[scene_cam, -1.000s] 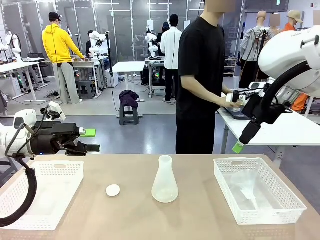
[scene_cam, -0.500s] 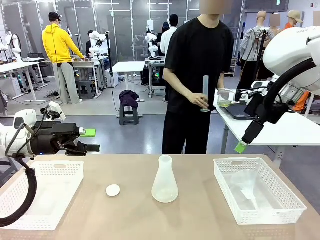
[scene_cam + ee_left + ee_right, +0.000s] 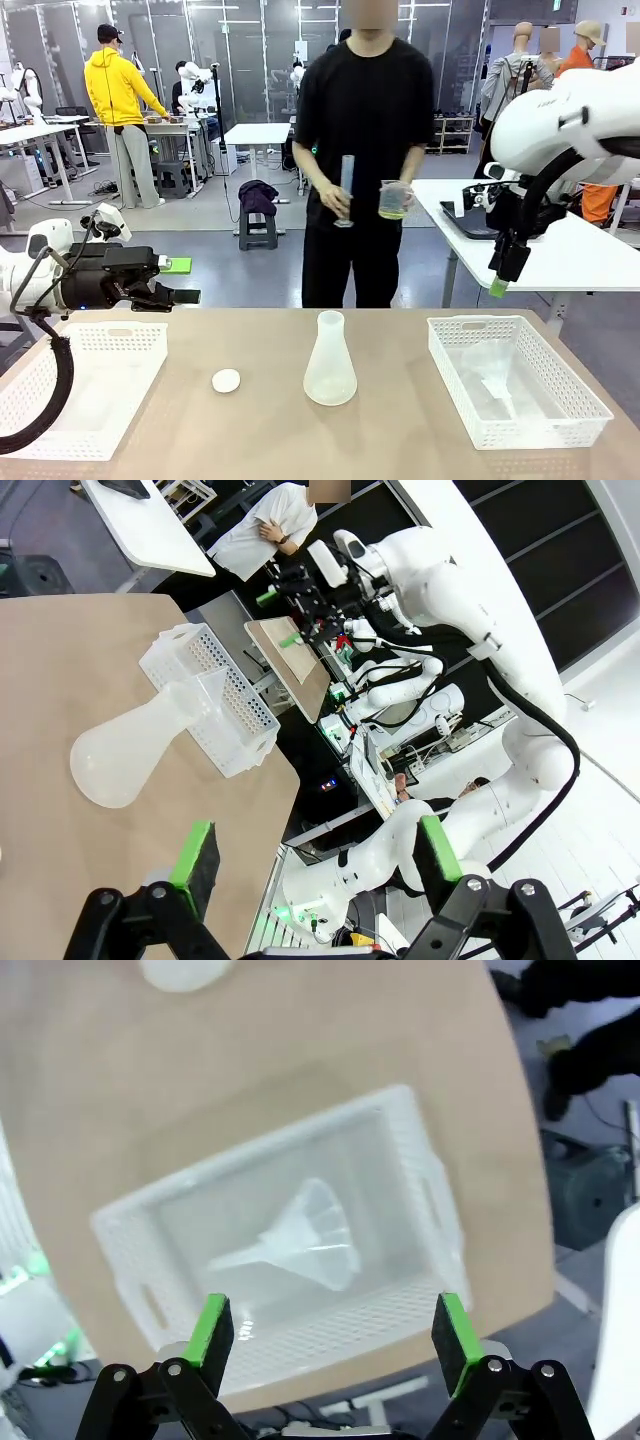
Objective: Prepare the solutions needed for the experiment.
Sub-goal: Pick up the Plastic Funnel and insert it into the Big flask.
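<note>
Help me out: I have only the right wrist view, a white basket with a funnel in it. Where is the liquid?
Observer: The person across the table holds a cup with yellow-green liquid in it.
Operator: Are they holding anything else?
Observer: Yes, a tall clear tube, held upright.
Operator: And the robot's left hand?
Observer: The left hand is open and holds nothing, at the table's left side.
</note>
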You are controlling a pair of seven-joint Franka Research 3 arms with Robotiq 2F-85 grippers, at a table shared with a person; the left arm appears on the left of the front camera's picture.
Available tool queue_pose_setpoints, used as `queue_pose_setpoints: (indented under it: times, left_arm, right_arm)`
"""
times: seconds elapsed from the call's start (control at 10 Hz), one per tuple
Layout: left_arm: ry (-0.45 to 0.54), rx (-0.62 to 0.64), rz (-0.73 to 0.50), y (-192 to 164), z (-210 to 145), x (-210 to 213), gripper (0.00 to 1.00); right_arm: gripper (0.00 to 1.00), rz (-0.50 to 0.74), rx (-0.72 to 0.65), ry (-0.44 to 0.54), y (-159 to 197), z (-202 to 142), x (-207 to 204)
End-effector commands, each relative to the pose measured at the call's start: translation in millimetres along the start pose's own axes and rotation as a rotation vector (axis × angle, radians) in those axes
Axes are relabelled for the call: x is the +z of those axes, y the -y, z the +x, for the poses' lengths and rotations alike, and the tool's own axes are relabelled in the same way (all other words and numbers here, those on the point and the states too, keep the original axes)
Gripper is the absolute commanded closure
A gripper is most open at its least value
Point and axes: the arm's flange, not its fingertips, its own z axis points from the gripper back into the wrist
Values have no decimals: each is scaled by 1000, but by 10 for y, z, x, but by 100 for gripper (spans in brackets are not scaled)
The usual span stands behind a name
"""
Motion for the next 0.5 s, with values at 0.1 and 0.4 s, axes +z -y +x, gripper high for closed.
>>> queue_pose_setpoints:
  times: [0.1, 0.4]
  left_arm:
    - [11, 9, -19, 8, 8, -13, 0]
    - [11, 9, -19, 8, 8, -13, 0]
  right_arm:
    - [0, 14, 101, -41, 274, 104, -127]
    - [0, -7, 51, -28, 197, 85, -163]
